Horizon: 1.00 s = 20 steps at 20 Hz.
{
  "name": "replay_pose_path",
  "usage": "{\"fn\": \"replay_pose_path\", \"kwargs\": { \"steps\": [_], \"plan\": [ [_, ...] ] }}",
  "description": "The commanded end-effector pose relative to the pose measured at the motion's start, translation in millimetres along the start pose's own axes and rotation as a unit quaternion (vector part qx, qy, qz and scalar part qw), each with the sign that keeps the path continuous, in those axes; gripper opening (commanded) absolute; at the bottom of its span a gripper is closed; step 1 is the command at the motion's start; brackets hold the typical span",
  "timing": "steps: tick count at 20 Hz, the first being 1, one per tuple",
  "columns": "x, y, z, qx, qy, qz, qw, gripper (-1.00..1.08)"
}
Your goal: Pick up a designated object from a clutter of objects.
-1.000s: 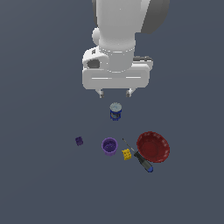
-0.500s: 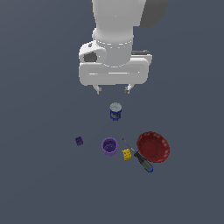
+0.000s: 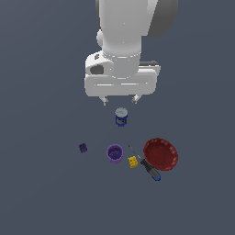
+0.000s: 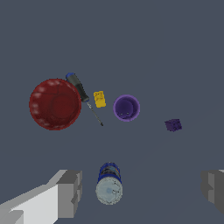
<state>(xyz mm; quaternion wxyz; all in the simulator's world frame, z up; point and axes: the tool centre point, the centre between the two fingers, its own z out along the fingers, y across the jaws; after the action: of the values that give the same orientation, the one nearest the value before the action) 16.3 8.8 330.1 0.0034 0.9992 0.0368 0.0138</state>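
1. Well, farthest to the exterior view's left sits the purple cube [image 3: 83,148], low and well off from the gripper [image 3: 120,99].
2. Next comes the purple cup [image 3: 114,153], standing upright, roughly below the gripper.
3. The gripper hangs high with its fingers spread wide, holding nothing; the blue can [image 3: 121,116] stands just beneath it.
4. The yellow block [image 3: 133,161] lies just beside the cup, apparently not quite touching the screwdriver [image 3: 146,165] shaft, though it's too small to be sure.
5. The red bowl [image 3: 160,153] sits rightmost, against the screwdriver's handle.
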Motion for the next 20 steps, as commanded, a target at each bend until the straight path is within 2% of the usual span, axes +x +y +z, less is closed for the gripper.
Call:
{"fn": "replay_pose_path", "kwargs": {
  "steps": [1, 8, 20],
  "plan": [
    [7, -2, 10, 0.000, -0.001, -0.004, 1.0000, 1.00],
    [34, -11, 56, -0.001, -0.004, -0.024, 0.9997, 1.00],
    [78, -39, 176, 0.001, -0.010, -0.070, 0.9975, 1.00]
  ]
}}
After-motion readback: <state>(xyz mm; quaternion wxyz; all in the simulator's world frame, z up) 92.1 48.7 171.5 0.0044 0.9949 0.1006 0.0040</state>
